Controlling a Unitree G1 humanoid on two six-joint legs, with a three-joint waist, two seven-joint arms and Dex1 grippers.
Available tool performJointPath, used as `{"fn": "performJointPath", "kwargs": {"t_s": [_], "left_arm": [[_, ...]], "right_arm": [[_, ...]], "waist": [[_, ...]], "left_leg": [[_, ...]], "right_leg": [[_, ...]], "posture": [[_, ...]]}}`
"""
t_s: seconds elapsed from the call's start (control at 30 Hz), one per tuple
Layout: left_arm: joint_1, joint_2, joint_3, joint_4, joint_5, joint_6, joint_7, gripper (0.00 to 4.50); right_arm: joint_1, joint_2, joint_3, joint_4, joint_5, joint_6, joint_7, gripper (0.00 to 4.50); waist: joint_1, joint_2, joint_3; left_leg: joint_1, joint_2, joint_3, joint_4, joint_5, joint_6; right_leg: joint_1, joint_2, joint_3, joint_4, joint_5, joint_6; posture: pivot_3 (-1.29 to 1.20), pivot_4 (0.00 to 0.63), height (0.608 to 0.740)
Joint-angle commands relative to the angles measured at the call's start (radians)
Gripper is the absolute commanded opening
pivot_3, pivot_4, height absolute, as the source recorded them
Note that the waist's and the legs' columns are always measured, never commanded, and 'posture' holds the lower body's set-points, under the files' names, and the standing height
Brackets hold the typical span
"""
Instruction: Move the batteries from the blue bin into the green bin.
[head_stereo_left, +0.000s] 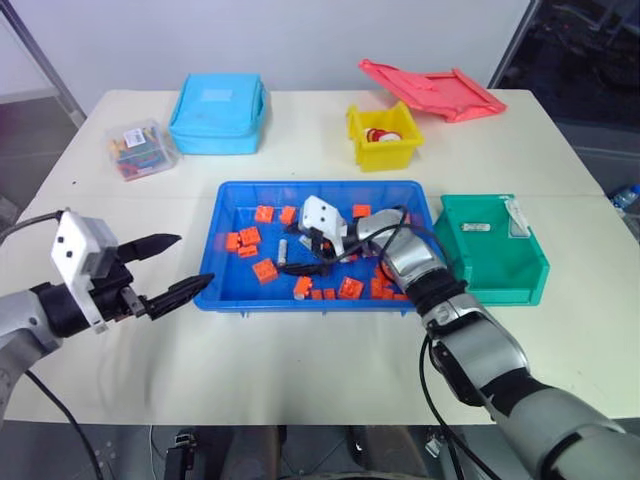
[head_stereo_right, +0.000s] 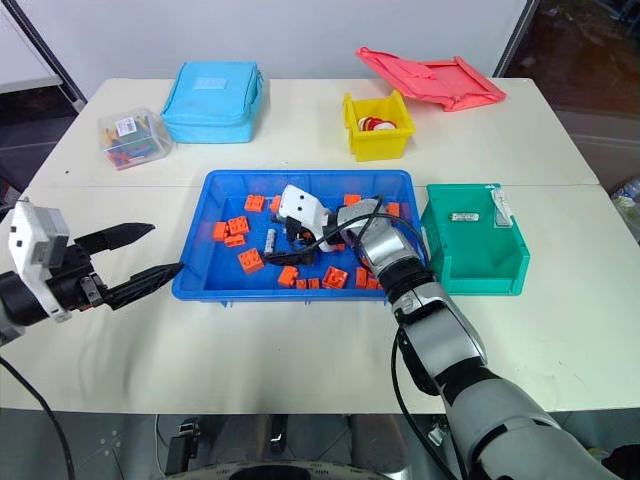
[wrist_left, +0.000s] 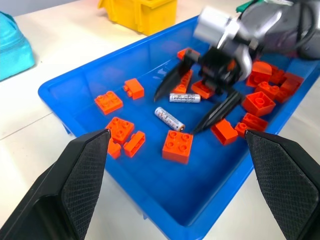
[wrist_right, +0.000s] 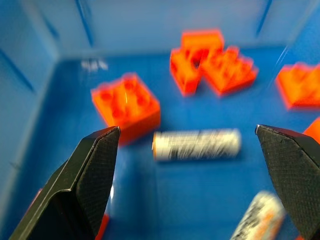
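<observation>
Left black two-fingered gripper (head_stereo_left: 170, 268), jaws apart, hovers outside the shallow bright-blue plastic bin's (head_stereo_left: 232, 297) near-left rim. Right gripper (wrist_left: 195, 107), jaws apart, straddles two silver cylindrical batteries (wrist_left: 169, 118) among orange plastic bricks (wrist_left: 177, 146).

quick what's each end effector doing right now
Left end effector: open, empty, beside the blue bin.
Right end effector: open over the batteries, holding nothing.
</observation>
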Motion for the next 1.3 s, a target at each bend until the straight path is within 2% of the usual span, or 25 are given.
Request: {"fn": "performJointPath", "kwargs": {"t_s": [0.03,0.43,0.53,0.63,0.67,0.9,1.1,1.3], "left_arm": [[-0.013,-0.003,0.030,-0.032,-0.015,-0.012,0.011,4.50],[0.003,-0.018,0.037,-0.049,-0.013,-0.014,0.020,4.50],[0.005,-0.018,0.039,-0.051,-0.013,-0.015,0.018,4.50],[0.012,-0.020,0.042,-0.053,-0.010,-0.019,0.015,4.50],[0.013,-0.021,0.041,-0.052,-0.008,-0.021,0.014,4.50],[0.013,-0.027,0.032,-0.049,-0.005,-0.029,0.012,4.50],[-0.020,-0.027,0.008,-0.026,-0.026,-0.031,-0.015,4.50],[-0.204,-0.039,-0.104,0.093,-0.018,-0.047,-0.040,4.50]], "right_arm": [[-0.032,0.014,0.018,0.061,-0.036,-0.074,-0.013,4.45],[-0.081,0.063,0.006,0.177,-0.054,-0.122,-0.048,4.45],[-0.089,0.065,0.003,0.194,-0.058,-0.125,-0.050,3.64],[-0.096,0.066,0.000,0.205,-0.062,-0.128,-0.051,2.40],[-0.099,0.067,-0.002,0.208,-0.062,-0.129,-0.051,2.25],[-0.123,0.068,-0.028,0.181,-0.043,-0.115,-0.052,2.26],[-0.187,0.002,-0.137,-0.067,0.086,0.089,0.016,2.26],[-0.195,-0.248,-0.264,-0.482,0.225,0.449,0.061,2.26]], "waist": [[0.000,0.000,0.000],[-0.014,0.000,0.000],[-0.019,0.000,0.000],[-0.021,0.000,0.000],[-0.021,0.000,0.000],[-0.021,0.000,0.000],[-0.020,0.001,0.001],[0.009,0.000,0.000]], "left_leg": [[0.000,0.000,0.000,0.000,0.000,0.000],[0.000,0.000,0.000,0.000,0.000,0.000],[0.000,0.000,-0.001,0.000,0.000,0.000],[0.000,0.000,-0.001,0.000,0.000,0.000],[0.000,0.000,-0.001,0.000,0.000,0.000],[0.001,0.000,-0.001,0.000,0.000,0.000],[0.000,0.000,-0.001,0.000,0.000,0.000],[-0.001,-0.001,-0.002,0.000,0.000,0.000]], "right_leg": [[0.000,0.000,0.000,0.000,0.000,0.000],[0.001,0.000,0.000,0.000,0.000,0.000],[0.001,0.000,0.000,0.000,0.000,0.000],[0.001,0.000,0.000,0.000,0.000,0.000],[0.001,0.000,0.000,0.000,0.000,0.000],[0.001,0.000,0.000,0.000,0.000,0.000],[0.000,0.000,0.000,0.000,0.000,0.000],[0.000,-0.001,-0.001,-0.001,0.000,0.000]], "posture": [[0.00,0.150,0.740],[0.00,0.150,0.740],[0.00,0.150,0.740],[0.00,0.150,0.740],[0.00,0.150,0.740],[0.00,0.150,0.740],[0.00,0.150,0.740],[0.00,0.150,0.740]]}}
